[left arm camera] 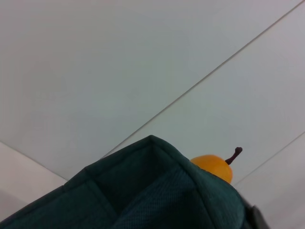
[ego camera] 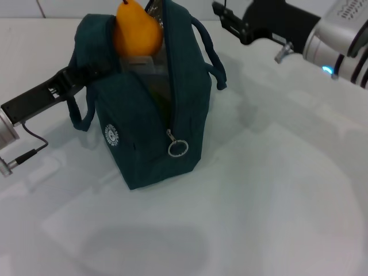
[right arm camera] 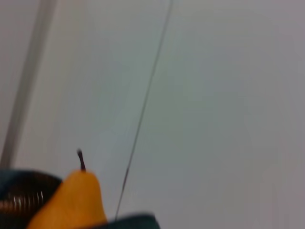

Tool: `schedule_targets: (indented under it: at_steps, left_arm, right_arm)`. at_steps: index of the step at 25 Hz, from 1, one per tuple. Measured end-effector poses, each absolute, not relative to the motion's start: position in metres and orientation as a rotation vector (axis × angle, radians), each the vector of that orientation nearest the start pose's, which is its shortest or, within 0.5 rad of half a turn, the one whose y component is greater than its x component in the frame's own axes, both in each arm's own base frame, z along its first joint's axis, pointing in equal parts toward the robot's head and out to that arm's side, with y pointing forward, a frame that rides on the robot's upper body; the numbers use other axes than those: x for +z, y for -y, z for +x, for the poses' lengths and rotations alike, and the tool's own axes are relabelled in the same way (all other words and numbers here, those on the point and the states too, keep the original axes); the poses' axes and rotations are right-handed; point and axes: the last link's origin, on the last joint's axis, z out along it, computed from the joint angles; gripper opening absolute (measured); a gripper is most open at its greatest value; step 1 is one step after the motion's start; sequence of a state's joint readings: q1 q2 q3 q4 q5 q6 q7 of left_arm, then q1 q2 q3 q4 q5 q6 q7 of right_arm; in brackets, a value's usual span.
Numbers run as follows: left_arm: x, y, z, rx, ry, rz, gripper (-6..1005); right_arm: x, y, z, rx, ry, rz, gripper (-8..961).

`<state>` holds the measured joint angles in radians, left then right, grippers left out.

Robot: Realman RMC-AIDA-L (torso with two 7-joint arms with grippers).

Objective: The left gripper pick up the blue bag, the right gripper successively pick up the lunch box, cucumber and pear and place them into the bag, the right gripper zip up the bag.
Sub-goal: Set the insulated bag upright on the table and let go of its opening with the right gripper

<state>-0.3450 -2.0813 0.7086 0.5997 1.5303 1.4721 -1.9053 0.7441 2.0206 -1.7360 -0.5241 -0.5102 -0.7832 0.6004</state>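
- Head view: the blue bag (ego camera: 150, 109) stands upright on the white table (ego camera: 276, 190), its top open and its zip undone down the front, with the ring zip pull (ego camera: 177, 148) hanging low on the near face beside a round white logo (ego camera: 112, 135).
- The pear (ego camera: 137, 31) sits stem-up in the bag's mouth, its upper half projecting above the rim; its stem tip is cut off by the frame's top edge. A pale flat surface below the pear, inside the opening, cannot be identified.
- The left gripper (ego camera: 95, 69) reaches in from the left and meets the bag's upper side by a handle; its fingertips are lost against the dark fabric, so its grip cannot be judged.
- The right gripper (ego camera: 227, 20) hovers to the right of the bag's top, apart from it, fingers spread and holding nothing.
- Left wrist view: only a bag corner (left arm camera: 152, 191) and the pear top (left arm camera: 214, 164) show; no fingers.
- Right wrist view: the pear (right arm camera: 71, 202) and a strip of foil lining (right arm camera: 19, 202), partly cropped.
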Motion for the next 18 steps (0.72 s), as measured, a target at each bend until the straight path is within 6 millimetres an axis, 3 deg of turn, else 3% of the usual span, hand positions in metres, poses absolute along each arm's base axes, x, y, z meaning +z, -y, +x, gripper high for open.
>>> schedule_targets:
  at_steps: [8, 17, 18]
  left_arm:
    - [0.032, -0.314, -0.295, -1.317, 1.473, -2.04, 66]
    - [0.03, -0.315, -0.293, -1.315, 1.466, -2.052, 67]
    - [0.03, -0.315, -0.293, -1.315, 1.466, -2.053, 67]
  right_arm:
    - [-0.056, -0.431, 0.161, 0.669, -0.085, -2.305, 455]
    - [-0.065, -0.438, 0.155, 0.606, -0.079, -2.343, 464]
    - [-0.065, -0.44, 0.154, 0.595, -0.079, -2.341, 498]
